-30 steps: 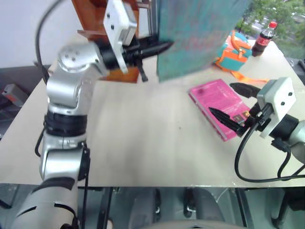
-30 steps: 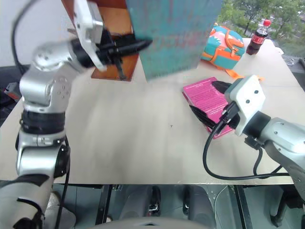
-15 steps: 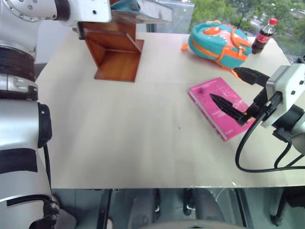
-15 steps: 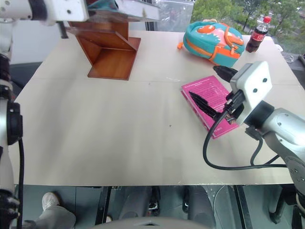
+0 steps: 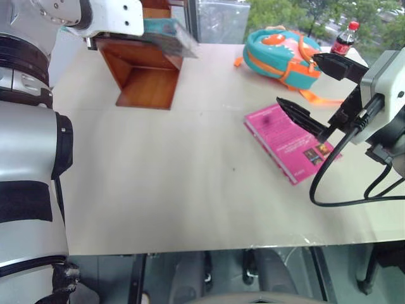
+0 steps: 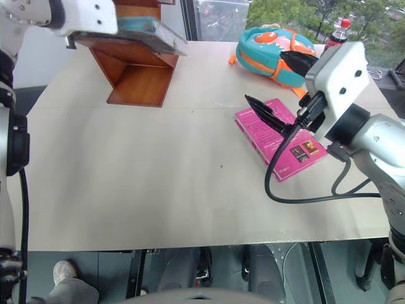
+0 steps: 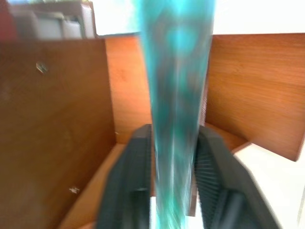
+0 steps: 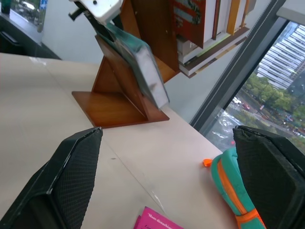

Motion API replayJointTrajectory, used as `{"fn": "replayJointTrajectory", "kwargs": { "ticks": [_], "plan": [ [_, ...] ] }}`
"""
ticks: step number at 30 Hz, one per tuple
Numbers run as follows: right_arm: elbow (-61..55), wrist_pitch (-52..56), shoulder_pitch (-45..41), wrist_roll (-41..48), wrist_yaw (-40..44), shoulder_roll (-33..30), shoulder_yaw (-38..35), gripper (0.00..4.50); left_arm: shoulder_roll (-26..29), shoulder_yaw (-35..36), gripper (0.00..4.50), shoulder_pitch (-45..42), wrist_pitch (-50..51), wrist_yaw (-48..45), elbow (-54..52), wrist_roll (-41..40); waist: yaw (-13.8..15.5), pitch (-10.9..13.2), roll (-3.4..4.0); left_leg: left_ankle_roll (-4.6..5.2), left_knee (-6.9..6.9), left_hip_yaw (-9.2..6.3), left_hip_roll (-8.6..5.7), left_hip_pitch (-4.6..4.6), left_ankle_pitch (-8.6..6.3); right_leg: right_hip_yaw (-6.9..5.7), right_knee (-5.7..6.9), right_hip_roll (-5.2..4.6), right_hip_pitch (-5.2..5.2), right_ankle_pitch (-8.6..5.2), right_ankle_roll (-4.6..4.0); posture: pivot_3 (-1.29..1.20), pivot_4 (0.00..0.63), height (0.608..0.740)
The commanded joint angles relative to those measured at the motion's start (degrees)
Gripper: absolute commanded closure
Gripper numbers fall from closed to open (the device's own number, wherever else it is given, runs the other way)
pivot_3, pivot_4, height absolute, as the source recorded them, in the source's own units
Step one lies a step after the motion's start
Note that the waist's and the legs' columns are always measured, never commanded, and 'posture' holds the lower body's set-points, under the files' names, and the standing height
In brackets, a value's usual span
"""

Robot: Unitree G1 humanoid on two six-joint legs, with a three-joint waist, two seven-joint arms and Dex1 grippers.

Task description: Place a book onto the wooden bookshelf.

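Left tool [image 7: 174, 157]: fingers flank the book [image 7: 176, 71], edge-on, to slide into the wooden bookshelf [image 7: 57, 119] ahead.
Right tool [image 5: 316, 88]: wide open, empty.

Open counter [image 5: 164, 171] is lying free across the middle, while the pink book [image 5: 288, 142], backpack [image 5: 278, 50] and wooden bookshelf [image 5: 142, 79] are crowding its far side.

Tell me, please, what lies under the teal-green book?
The reddish-brown wooden bookshelf lies beneath the large glossy teal-green book, which the left gripper holds above its slanted board.

head pair: high, forward-down | wrists: close | shared: wooden bookshelf [image 5: 147, 79]
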Motion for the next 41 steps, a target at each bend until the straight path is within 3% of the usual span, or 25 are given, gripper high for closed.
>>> {"fn": "replayJointTrajectory", "kwargs": {
  "ticks": [1,3,7,11,15,18,22,23,25,27,30,35,41],
  "plan": [
    [-0.56,-1.78,-0.83,-1.15,0.94,0.31,-0.58,0.0,1.74,3.86,1.69,-1.49,-2.02,0.48,-0.7,-3.02,0.06,0.0,0.0,0.01,0.0,0.0,0.0,-0.02,-0.01,-0.01,-0.02,0.0,0.0,0.0,0.0,0.0,0.15,0.74],
    [-0.39,-2.12,-0.11,-1.59,1.57,0.57,-0.66,0.0,2.71,7.05,1.01,-0.24,-4.78,-2.29,-1.64,-6.79,0.17,0.0,0.0,0.02,0.0,0.0,0.0,-0.05,-0.02,-0.03,-0.06,-0.02,-0.01,0.01,0.0,0.0,0.15,0.74],
    [-0.48,-2.17,2.57,-1.4,2.93,0.77,-1.85,0.0,4.8,15.75,1.01,5.76,-9.06,-14.35,-7.16,-19.36,0.09,0.0,0.01,0.03,0.0,0.05,-0.01,-0.01,-0.02,-0.02,-0.05,-0.05,0.0,0.08,-0.14,0.0,0.15,0.74],
    [-0.67,-1.11,5.29,-0.11,3.98,0.62,-3.14,0.0,6.45,26.72,1.01,24.0,15.81,-32.05,-36.7,-42.98,-0.01,-0.02,0.04,0.02,0.12,0.01,0.01,-0.02,-0.02,-0.06,0.08,-0.09,0.01,0.09,-0.16,0.0,0.15,0.74],
    [-0.81,-0.33,7.77,0.05,5.17,-0.24,-3.68,0.0,5.33,32.99,1.01,42.33,42.26,-26.64,-66.71,-58.21,-0.09,-0.02,0.04,0.02,0.42,-0.12,0.02,-0.06,-0.01,-0.03,0.26,-0.1,0.06,0.11,-0.16,0.0,0.15,0.74],
    [-1.54,0.17,11.07,-1.64,5.76,-1.3,-3.01,0.0,-0.19,35.33,1.01,53.41,55.02,-17.39,-81.09,-66.41,0.49,-0.03,0.07,0.02,0.65,-0.36,0.0,0.06,-0.02,0.03,0.43,-0.15,0.35,0.07,-0.12,0.0,0.15,0.74],
    [-2.37,0.19,17.13,-5.43,6.04,-3.0,-2.7,0.0,-8.22,35.18,2.03,63.74,58.01,-7.51,-88.33,-68.21,0.95,-0.07,0.12,0.01,0.83,-0.34,-0.04,0.33,-0.01,0.13,0.71,-0.15,0.53,-0.04,0.06,0.0,0.15,0.74],
    [-2.6,-0.19,19.11,-6.85,6.16,-3.4,-2.65,0.0,-10.31,35.09,2.68,65.65,57.85,-5.36,-89.14,-68.19,1.22,-0.06,0.11,0.01,0.84,-0.32,-0.03,0.39,-0.01,0.13,0.74,-0.13,0.56,-0.04,0.05,0.0,0.15,0.74],
    [-3.09,-1.08,26.98,-10.08,7.13,-3.89,-4.85,0.0,-13.94,33.97,3.24,71.63,56.34,-0.86,-89.57,-66.05,1.4,-0.1,0.17,-0.08,0.83,-0.27,0.05,0.83,0.04,0.15,0.8,-0.03,0.84,0.02,-0.09,0.0,0.15,0.74],
    [-3.14,0.48,33.87,-8.36,9.9,-3.66,-9.29,0.0,-14.56,34.59,3.24,76.02,56.51,0.59,-89.2,-66.11,1.53,-0.39,0.45,-0.08,0.72,-0.36,0.04,1.07,0.02,0.2,0.7,-0.07,1.14,-0.07,-0.2,0.0,0.15,0.74],
    [-3.36,1.24,42.58,-7.13,13.39,-2.89,-17.21,0.0,-11.82,36.23,2.43,80.89,55.79,-2.14,-89.74,-67.21,1.46,-0.34,0.48,-0.08,0.69,-0.36,0.05,0.94,0.03,0.2,0.66,-0.04,1.03,0.0,-0.1,0.0,0.15,0.74],
    [-4.1,-0.61,55.92,-9.43,19.83,-1.23,-30.35,0.0,-4.3,40.0,0.29,88.19,51.85,-6.38,-89.37,-65.47,1.48,-0.35,0.53,-0.09,0.67,-0.36,0.11,0.93,0.01,0.18,0.61,-0.02,0.97,-0.13,-0.3,0.0,0.15,0.74],
    [-4.33,-0.77,60.68,-9.42,23.27,-0.31,-36.75,0.0,-0.12,42.38,0.29,90.53,51.87,-9.7,-88.59,-67.32,1.51,-0.4,0.63,-0.11,0.68,-0.47,0.07,0.97,-0.32,0.16,0.6,-0.43,0.97,-0.14,-0.33,0.0,0.15,0.74]
  ]
}}
